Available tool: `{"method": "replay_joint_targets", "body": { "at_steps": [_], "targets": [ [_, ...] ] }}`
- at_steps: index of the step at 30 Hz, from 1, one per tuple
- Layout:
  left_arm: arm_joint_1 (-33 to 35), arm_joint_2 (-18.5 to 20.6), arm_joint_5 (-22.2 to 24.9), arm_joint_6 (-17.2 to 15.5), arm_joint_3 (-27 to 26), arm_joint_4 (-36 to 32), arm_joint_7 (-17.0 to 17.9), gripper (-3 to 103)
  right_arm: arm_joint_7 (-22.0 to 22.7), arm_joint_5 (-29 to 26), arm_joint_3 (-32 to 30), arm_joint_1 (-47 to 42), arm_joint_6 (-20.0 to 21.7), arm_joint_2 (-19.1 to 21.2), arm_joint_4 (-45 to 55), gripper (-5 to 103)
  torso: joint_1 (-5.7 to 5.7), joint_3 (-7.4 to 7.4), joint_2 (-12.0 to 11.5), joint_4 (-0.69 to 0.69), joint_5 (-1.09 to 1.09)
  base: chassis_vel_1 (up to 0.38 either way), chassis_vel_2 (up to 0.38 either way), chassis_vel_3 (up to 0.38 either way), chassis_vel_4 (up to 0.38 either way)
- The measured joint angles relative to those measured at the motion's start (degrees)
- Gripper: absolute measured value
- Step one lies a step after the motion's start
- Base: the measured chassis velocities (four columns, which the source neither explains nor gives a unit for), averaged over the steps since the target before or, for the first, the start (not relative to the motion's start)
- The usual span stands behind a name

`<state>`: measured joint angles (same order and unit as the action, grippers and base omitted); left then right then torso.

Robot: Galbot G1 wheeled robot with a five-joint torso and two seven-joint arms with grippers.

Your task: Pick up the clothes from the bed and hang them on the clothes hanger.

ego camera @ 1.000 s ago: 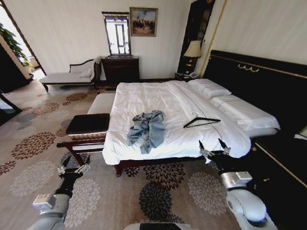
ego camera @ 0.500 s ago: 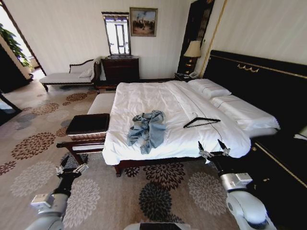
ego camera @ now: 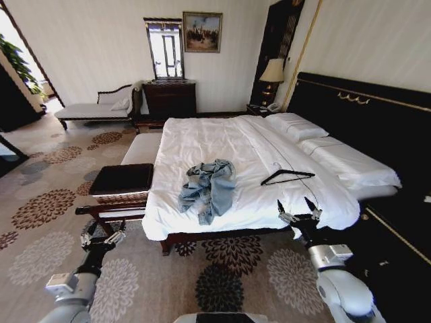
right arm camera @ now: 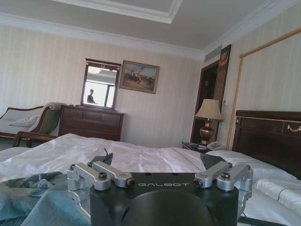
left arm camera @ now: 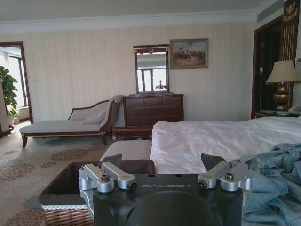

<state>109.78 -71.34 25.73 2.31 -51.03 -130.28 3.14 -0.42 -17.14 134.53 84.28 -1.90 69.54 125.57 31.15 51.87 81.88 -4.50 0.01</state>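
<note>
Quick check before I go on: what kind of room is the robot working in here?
Most likely a hotel bedroom: a very wide bed with white sheets and a tall black headboard, a bedside lamp, and a chaise longue by the far wall.

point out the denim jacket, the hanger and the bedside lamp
denim jacket (ego camera: 207, 186), head view, middle of the crumpled heap
hanger (ego camera: 287, 175), head view, its black lower bar
bedside lamp (ego camera: 271, 70), head view, its shade
</note>
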Motion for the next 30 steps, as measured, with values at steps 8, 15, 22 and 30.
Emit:
{"method": "replay_joint_targets", "body": {
  "at_steps": [8, 15, 22, 30],
  "targets": [
    [0.24, -0.20, 0.02, 0.28, -0.13, 0.05, 0.00, 95, 0.13, 0.44, 0.29, 0.08, -0.04, 0.08, -0.03, 100, 0.01, 0.00, 0.00, 0.00, -0.02, -0.342, 0.254, 0.327, -0.252],
    [0.33, -0.48, 0.14, 0.51, -0.35, 0.17, -0.03, 95, 0.50, 0.70, 0.86, 0.18, -0.07, 0.45, -0.21, 100, 0.06, 0.01, -0.03, -0.01, 0.00, -0.313, 0.157, 0.299, -0.145],
    [0.23, -0.59, 0.56, 0.48, -0.63, 0.34, -0.03, 95, 0.50, 1.11, 1.15, 0.15, -0.09, 0.62, -0.29, 100, 0.04, 0.01, -0.03, 0.00, -0.01, -0.088, 0.045, 0.088, -0.049],
    [0.49, -0.79, 0.17, 0.66, -0.12, 0.46, -0.03, 95, 0.49, 1.31, 1.37, -0.13, -0.10, 1.03, -0.25, 100, -0.08, -0.03, 0.04, 0.00, -0.01, -0.006, 0.000, 0.013, 0.001]
  ]
}}
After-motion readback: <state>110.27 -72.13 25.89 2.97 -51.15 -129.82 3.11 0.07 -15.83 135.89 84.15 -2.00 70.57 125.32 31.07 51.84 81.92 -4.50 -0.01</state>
